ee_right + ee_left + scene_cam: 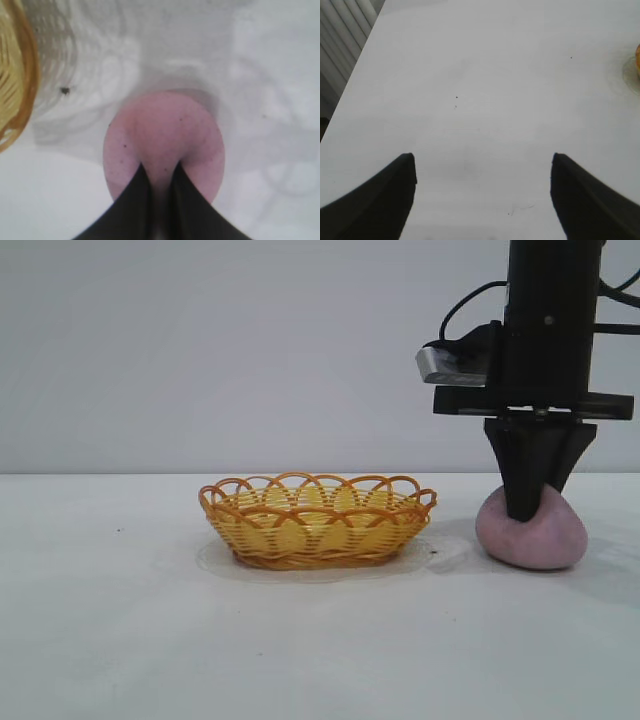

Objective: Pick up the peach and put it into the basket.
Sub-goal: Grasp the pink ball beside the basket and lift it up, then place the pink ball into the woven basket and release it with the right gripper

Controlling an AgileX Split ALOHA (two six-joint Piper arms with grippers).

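Note:
The pinkish-mauve peach (540, 538) sits on the white table, right of the basket (318, 530). The basket is yellow-orange wicker with a looped rim and holds nothing I can see. My right gripper (525, 508) points straight down onto the peach. In the right wrist view its two dark fingers (137, 195) stand close together, pinching a narrow ridge of the peach (165, 130) between their tips (159, 169). The peach still rests on the table. My left gripper (482, 162) is open over bare table and is outside the exterior view.
The basket's rim shows at the edge of the right wrist view (20, 90) and as an orange sliver in the left wrist view (638, 54). A small dark speck (65, 90) lies on the table between basket and peach.

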